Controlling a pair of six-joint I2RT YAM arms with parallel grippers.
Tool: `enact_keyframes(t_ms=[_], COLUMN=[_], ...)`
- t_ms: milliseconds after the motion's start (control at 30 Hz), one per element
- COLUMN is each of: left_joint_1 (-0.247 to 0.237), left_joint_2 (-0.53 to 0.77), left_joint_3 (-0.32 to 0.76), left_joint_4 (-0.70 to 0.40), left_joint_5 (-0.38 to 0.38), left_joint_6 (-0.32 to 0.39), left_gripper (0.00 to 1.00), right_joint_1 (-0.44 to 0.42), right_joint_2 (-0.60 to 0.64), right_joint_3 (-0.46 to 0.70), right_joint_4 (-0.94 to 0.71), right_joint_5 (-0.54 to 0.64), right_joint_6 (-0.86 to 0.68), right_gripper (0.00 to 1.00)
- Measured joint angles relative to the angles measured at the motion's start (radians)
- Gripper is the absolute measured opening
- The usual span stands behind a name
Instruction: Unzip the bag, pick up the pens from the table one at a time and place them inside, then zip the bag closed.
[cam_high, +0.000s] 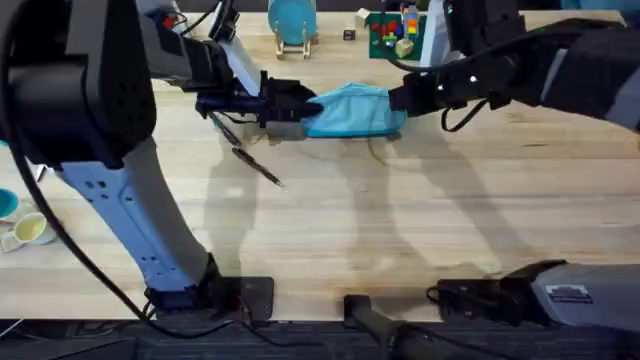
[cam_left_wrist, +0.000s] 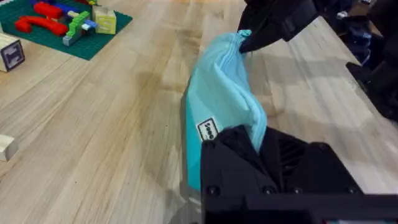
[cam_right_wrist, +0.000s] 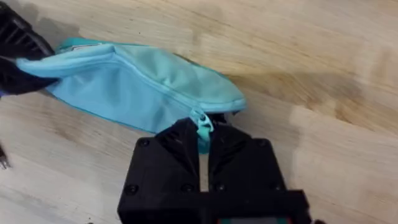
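The light blue bag (cam_high: 352, 110) lies on the table (cam_high: 400, 220) at the back centre, and the zipper along its top looks closed. My left gripper (cam_high: 292, 106) is shut on the bag's left end (cam_left_wrist: 252, 127). My right gripper (cam_high: 402, 98) is at the bag's right end, shut on the pale zipper pull (cam_right_wrist: 202, 126). In the left wrist view the right gripper (cam_left_wrist: 261, 34) shows at the far tip of the bag (cam_left_wrist: 221, 93). Two dark pens lie to the left of the bag. One pen (cam_high: 258, 167) lies in the open and the other pen (cam_high: 224, 130) sits just under the left arm.
A round blue disc on a wooden stand (cam_high: 292, 22) and a green baseplate with bricks (cam_high: 393, 32) stand behind the bag. Cups (cam_high: 25, 230) sit at the left edge. A small wooden block (cam_left_wrist: 6, 148) lies near the baseplate (cam_left_wrist: 93, 40).
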Motion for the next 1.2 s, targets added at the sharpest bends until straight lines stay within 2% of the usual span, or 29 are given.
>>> enact_keyframes(t_ms=[500, 967, 1200], left_joint_1=[0.0, -0.013, -0.013], left_joint_2=[0.0, 0.0, 0.0], left_joint_3=[0.0, 0.0, 0.0], left_joint_4=[0.0, 0.0, 0.0], left_joint_5=[0.001, 0.007, 0.007], left_joint_6=[0.0, 0.0, 0.0], left_gripper=[0.042, 0.042, 0.042], right_joint_1=[0.0, 0.0, 0.0], right_joint_2=[0.0, -0.002, -0.002], right_joint_3=[0.0, 0.086, 0.141], right_joint_4=[-0.016, -0.238, -0.297], right_joint_5=[0.0, 0.0, 0.0], right_joint_6=[0.0, 0.0, -0.008], right_gripper=[0.029, 0.031, 0.031])
